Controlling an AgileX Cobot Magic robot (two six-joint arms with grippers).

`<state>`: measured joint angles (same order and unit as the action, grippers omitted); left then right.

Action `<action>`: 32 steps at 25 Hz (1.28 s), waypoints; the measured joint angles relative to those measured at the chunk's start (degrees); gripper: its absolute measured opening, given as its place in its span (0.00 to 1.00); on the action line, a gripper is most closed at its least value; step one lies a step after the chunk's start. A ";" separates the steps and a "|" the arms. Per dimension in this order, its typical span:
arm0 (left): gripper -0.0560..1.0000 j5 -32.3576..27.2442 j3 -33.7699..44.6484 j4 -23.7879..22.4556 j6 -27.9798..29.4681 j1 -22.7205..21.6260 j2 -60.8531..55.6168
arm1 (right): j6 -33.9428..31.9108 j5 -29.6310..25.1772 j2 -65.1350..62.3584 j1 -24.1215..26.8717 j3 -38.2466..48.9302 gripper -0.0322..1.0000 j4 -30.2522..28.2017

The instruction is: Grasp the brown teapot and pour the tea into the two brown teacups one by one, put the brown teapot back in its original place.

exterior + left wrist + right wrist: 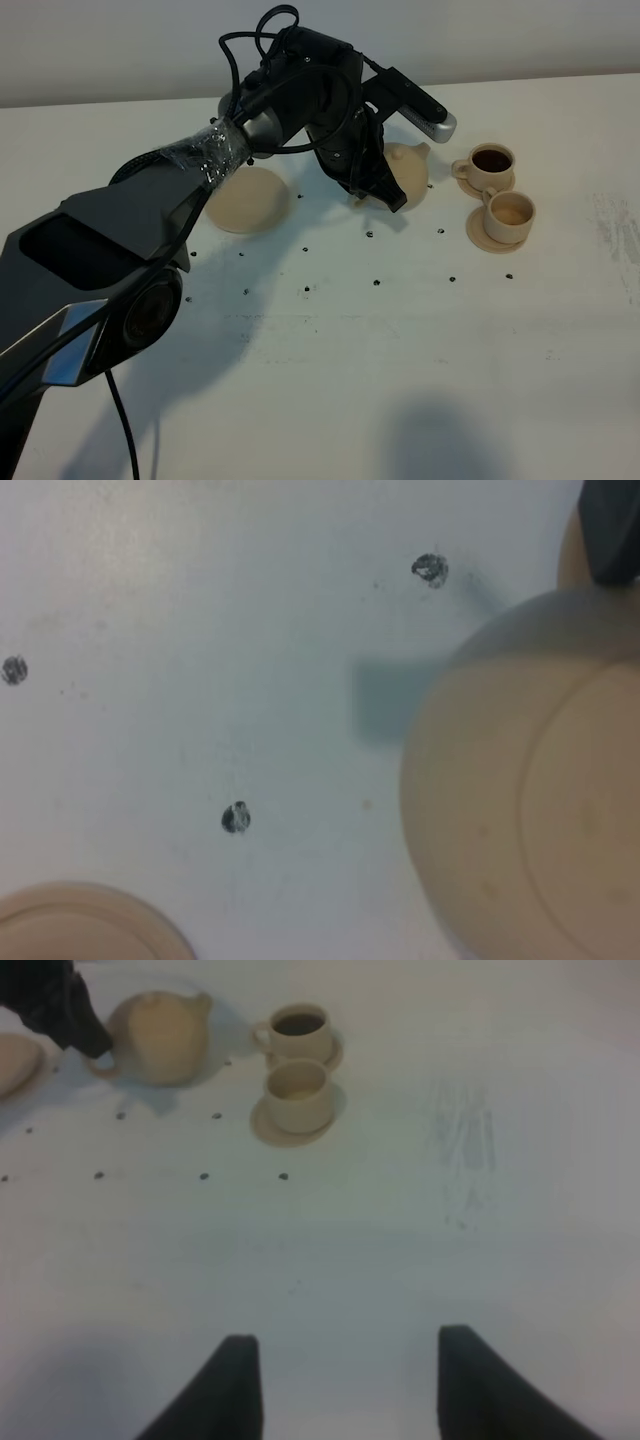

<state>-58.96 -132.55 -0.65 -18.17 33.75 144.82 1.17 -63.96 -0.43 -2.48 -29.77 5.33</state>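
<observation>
The brown teapot (408, 170) is held by its handle in my left gripper (378, 193), which is shut on it, left of the cups. Its spout points toward the far teacup (492, 162), which holds dark tea. The near teacup (510, 212) holds a paler liquid. Each stands on its small saucer. The left wrist view shows the teapot's body (520, 800) from above, with one dark finger (610, 530) beside it. The wide tan saucer (246, 198), the original place, lies bare to the left. My right gripper (345, 1390) is open over bare table, far from the teapot (160, 1035).
Small black specks (377, 281) dot the white table (350, 380) in front of the teapot and cups. My left arm (150, 250) stretches across the table's left half. A scuffed patch (610, 225) marks the right side.
</observation>
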 joint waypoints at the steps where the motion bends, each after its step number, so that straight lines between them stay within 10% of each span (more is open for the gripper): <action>1: 0.14 0.00 -0.07 0.00 0.00 0.00 0.00 | 0.00 0.00 0.00 0.00 0.00 0.42 0.00; 32: 0.14 11.59 -0.29 -7.41 -35.98 6.04 -4.27 | 0.00 0.00 0.00 0.00 0.00 0.42 0.00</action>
<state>-47.37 -132.84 -8.06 -54.15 39.79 140.55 1.17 -63.96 -0.43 -2.48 -29.77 5.33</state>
